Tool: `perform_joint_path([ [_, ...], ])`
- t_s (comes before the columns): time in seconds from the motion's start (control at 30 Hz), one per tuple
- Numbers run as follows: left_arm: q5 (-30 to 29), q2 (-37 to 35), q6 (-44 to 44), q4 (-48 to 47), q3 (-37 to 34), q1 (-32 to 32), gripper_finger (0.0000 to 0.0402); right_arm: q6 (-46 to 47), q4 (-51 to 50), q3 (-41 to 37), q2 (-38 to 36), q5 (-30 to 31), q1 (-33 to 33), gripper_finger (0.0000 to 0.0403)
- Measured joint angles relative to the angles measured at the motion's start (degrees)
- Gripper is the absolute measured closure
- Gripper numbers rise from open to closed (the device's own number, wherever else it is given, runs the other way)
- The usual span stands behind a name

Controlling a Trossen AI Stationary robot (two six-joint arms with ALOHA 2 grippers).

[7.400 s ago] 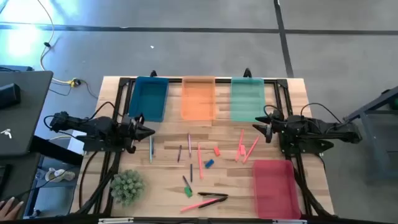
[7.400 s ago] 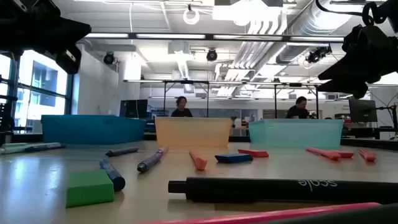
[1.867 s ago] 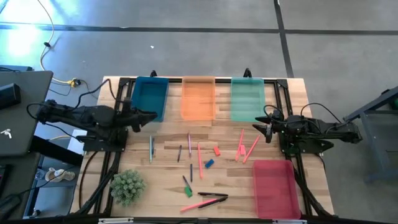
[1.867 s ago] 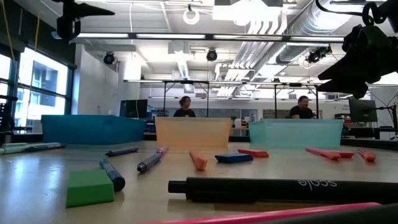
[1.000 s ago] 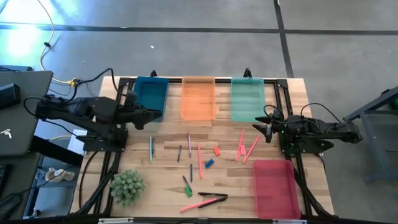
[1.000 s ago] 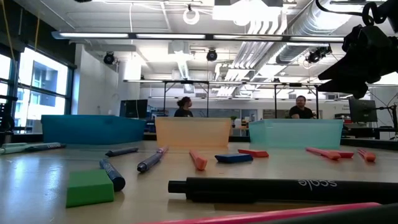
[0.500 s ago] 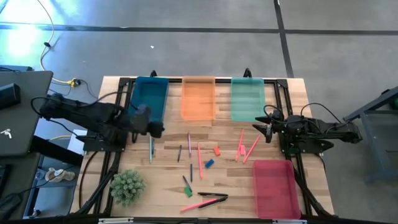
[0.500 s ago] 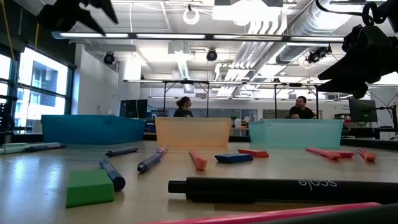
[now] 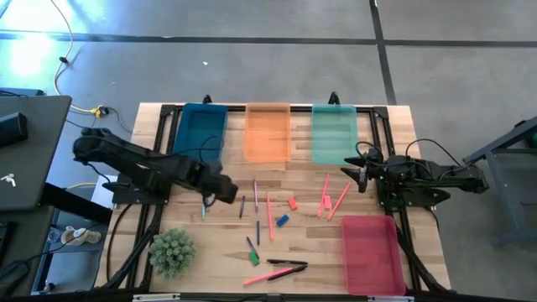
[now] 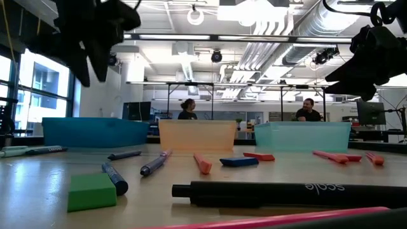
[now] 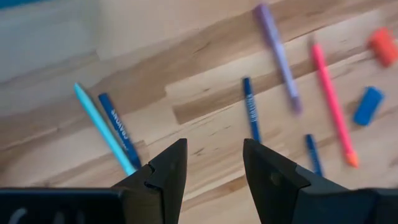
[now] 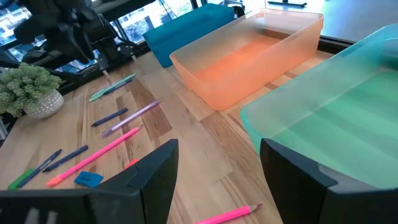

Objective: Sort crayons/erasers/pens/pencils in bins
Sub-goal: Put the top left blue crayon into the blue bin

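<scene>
Erasers (image 11: 369,106) lie well apart from left fingers (image 11: 165,174).

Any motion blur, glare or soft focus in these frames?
Left wrist view: smeared, purple pen streaked. Low view: black pen up close soft, ceiling lights glaring. High view: bright glare patch on floor, top left. Right wrist view: fairly sharp.

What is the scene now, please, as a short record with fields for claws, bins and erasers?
left claw: open, empty, above the table near the teal and blue sticks
right claw: open, empty, waiting beside the green bin
other bins: blue bin, orange bin, red-pink bin; all four look empty
erasers: red-orange eraser, blue eraser, green eraser, all on the table
</scene>
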Motion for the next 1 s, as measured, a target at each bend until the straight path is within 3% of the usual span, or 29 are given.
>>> perform_joint_path([
  [0.23, 3.6, 5.3, -1.1, -2.4, 0.0, 0.0, 0.0257, 0.0, 0.0, 0.0, 0.0, 0.0, 0.0, 0.0183],
  [0.6, 3.4, 0.8, -2.1, -18.3, -0.8, 0.0, 0.0257, 0.0, 0.0, 0.0, 0.0, 0.0, 0.0, 0.0183],
  [0.83, 3.3, -7.3, -5.4, -12.1, -7.6, 0.4, 0.0257, 0.0, 0.0, 0.0, 0.3, 0.0, 0.0, 0.0183],
  [1.0, 3.3, -8.2, -7.1, -4.7, -10.9, 0.4, 0.0257, 0.0, 0.1, 0.0, 0.3, 0.0, 0.0, 0.0183],
])
